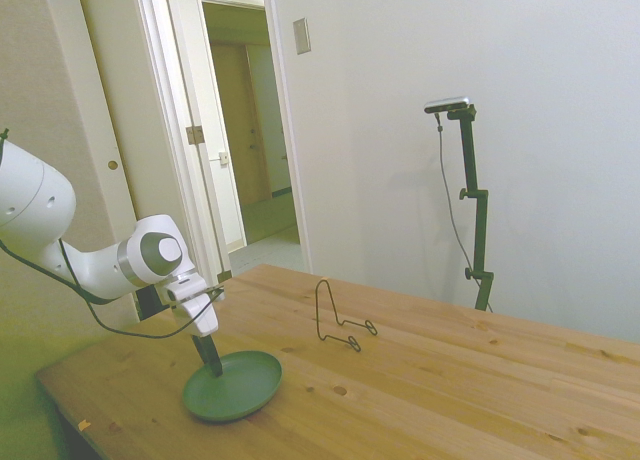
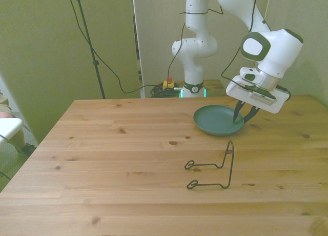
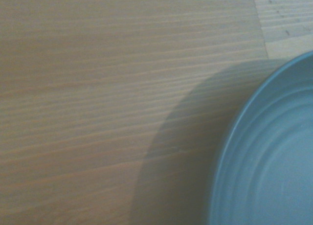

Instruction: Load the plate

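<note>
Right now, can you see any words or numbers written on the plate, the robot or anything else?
No text can be read anywhere.
The plate is plain green, unmarked.
The gripper and the wire stand show no writing.
The table is bare wood.

Side and front views both take in the plate (image 1: 232, 385) from afar; the wrist view looks closely at its rim.

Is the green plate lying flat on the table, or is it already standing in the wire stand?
Lying flat. The plate rests on the table, apart from the empty wire stand; the tool is closing on its rim.
</note>
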Controlling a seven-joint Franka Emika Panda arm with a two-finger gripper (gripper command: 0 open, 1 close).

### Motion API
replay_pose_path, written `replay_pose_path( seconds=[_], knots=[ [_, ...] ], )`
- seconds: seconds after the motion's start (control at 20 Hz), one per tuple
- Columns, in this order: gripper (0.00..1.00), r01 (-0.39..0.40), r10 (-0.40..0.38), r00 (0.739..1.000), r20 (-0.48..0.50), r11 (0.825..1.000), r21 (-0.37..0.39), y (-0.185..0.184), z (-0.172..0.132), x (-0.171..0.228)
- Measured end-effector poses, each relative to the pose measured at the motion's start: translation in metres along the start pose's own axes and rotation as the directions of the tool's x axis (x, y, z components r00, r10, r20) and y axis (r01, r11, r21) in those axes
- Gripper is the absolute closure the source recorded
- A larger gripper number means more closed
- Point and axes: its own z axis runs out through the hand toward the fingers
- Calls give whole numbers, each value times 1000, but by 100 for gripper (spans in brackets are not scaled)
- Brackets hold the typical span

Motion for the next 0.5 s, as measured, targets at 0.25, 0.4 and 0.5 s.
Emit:
replay_pose_path(
  seconds=[0.25,0.4,0.5],
  knots=[
    [100,-3,3,1000,-2,1000,-1,1,1,4],
    [100,1,-1,1000,-6,1000,0,0,1,6],
    [100,9,-9,1000,-6,1000,0,0,1,6]
  ],
)
